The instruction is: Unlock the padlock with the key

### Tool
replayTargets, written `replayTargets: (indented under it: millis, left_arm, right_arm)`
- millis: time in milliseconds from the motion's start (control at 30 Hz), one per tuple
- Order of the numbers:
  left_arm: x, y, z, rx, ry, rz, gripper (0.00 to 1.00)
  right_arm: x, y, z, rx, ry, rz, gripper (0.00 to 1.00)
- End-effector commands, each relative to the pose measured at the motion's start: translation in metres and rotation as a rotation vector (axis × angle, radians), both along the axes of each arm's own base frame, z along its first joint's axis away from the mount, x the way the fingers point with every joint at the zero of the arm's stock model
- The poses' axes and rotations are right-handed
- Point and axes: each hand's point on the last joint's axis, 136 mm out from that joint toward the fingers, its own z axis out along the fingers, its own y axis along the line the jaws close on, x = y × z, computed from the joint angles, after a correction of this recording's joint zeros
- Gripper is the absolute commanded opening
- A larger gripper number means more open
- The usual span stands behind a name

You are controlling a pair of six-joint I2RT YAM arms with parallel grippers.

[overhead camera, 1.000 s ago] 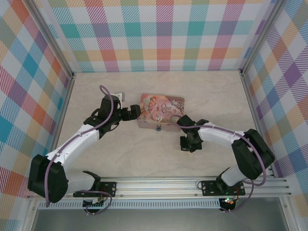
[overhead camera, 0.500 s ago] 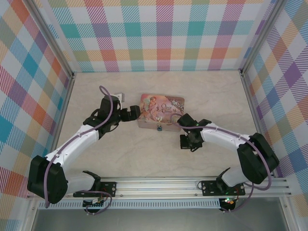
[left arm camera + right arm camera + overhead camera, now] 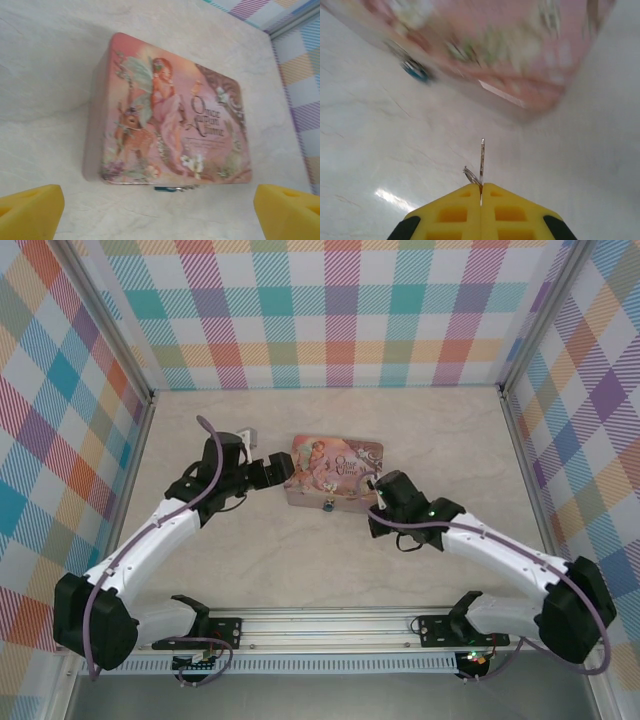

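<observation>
Marble tabletop, with key pinched in right gripper and left gripper spread wide.
Line key squarely with padlock keyhole; steady tin first.

Padlock on near side of tin; left gripper left of tin; right gripper with key before tin's right end.

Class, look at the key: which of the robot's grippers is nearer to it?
Right. The right gripper is shut on the key, its tip pointing toward the pink tin. The left gripper is open beside the tin's left end.
</observation>
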Motion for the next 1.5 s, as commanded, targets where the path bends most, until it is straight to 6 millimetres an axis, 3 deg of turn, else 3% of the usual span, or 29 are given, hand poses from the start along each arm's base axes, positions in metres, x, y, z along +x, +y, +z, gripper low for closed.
replayTargets:
  millis: [0, 167, 400, 900, 1200, 1467]
  left_arm:
    - [-0.010, -0.019, 0.030, -0.131, 0.043, -0.049, 0.93]
    - [-0.012, -0.030, 0.055, -0.238, 0.062, -0.064, 0.88]
    - [-0.013, -0.055, 0.076, -0.345, 0.065, -0.121, 0.80]
    - [-0.014, -0.106, 0.063, -0.390, 0.119, -0.188, 0.52]
    - [-0.012, -0.115, 0.050, -0.374, 0.147, -0.189, 0.38]
    - [-0.010, -0.119, 0.043, -0.368, 0.164, -0.185, 0.32]
  right_arm:
    - [0.029, 0.016, 0.049, -0.040, -0.316, 0.120, 0.00]
    - [0.047, 0.036, 0.087, -0.107, -0.554, 0.264, 0.00]
    - [0.056, 0.064, 0.114, -0.150, -0.710, 0.400, 0.00]
    - [0.047, 0.094, 0.116, -0.156, -0.736, 0.465, 0.00]
    - [0.047, 0.100, 0.118, -0.144, -0.743, 0.469, 0.00]
    - [0.046, 0.103, 0.116, -0.143, -0.742, 0.475, 0.00]
